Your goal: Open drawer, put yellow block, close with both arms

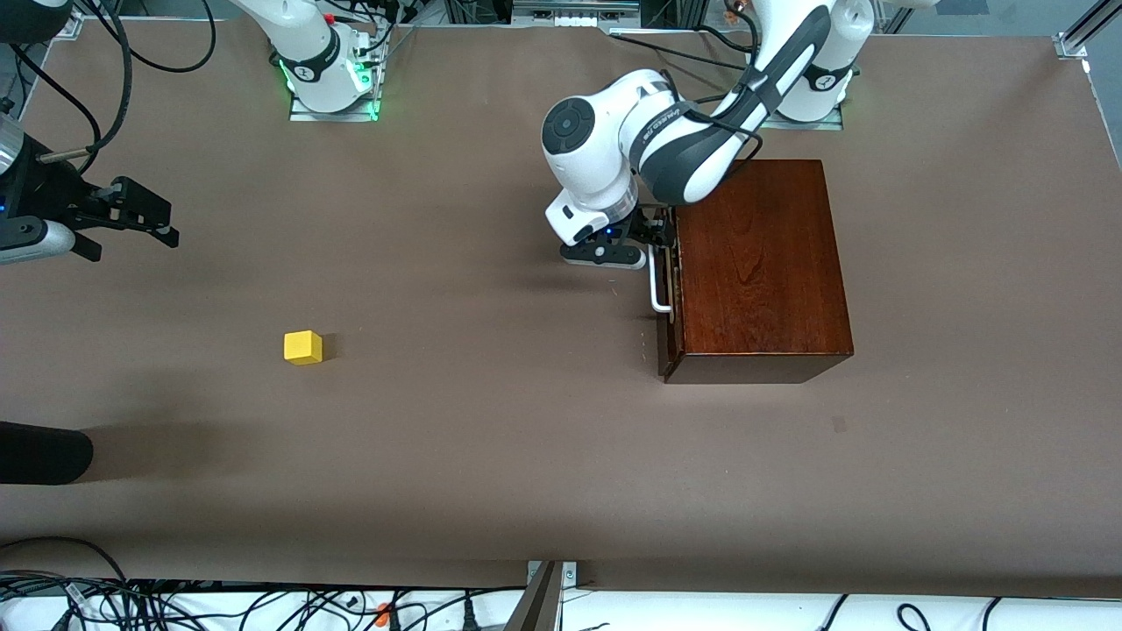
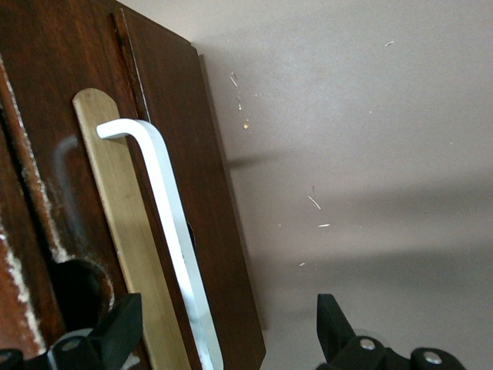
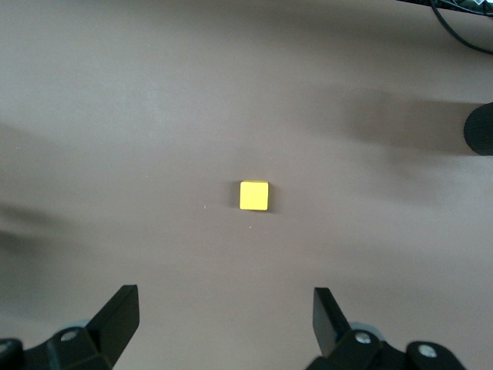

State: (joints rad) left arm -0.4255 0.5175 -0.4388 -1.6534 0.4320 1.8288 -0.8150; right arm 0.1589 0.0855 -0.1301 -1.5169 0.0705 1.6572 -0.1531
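Observation:
The dark reddish-brown box [image 1: 763, 263] stands toward the left arm's end of the table. Its drawer [image 1: 671, 302] faces the right arm's end and looks shut or nearly so. My left gripper [image 1: 650, 235] is at the drawer's white handle [image 1: 656, 282], at the handle's end farther from the front camera. In the left wrist view the left gripper [image 2: 227, 308] is open, and the handle [image 2: 166, 200] runs between its fingers [image 2: 123, 320] without being squeezed. The yellow block [image 1: 303, 347] lies alone on the table. My right gripper [image 1: 166, 221] hangs open and empty above the table, and the yellow block [image 3: 254, 196] shows below the right gripper [image 3: 225, 297].
A black rounded object [image 1: 44, 451] juts in at the right arm's end of the table, nearer to the front camera than the block, and shows as the same black object [image 3: 479, 129] in the right wrist view. Cables [image 1: 175, 605] lie off the table's near edge.

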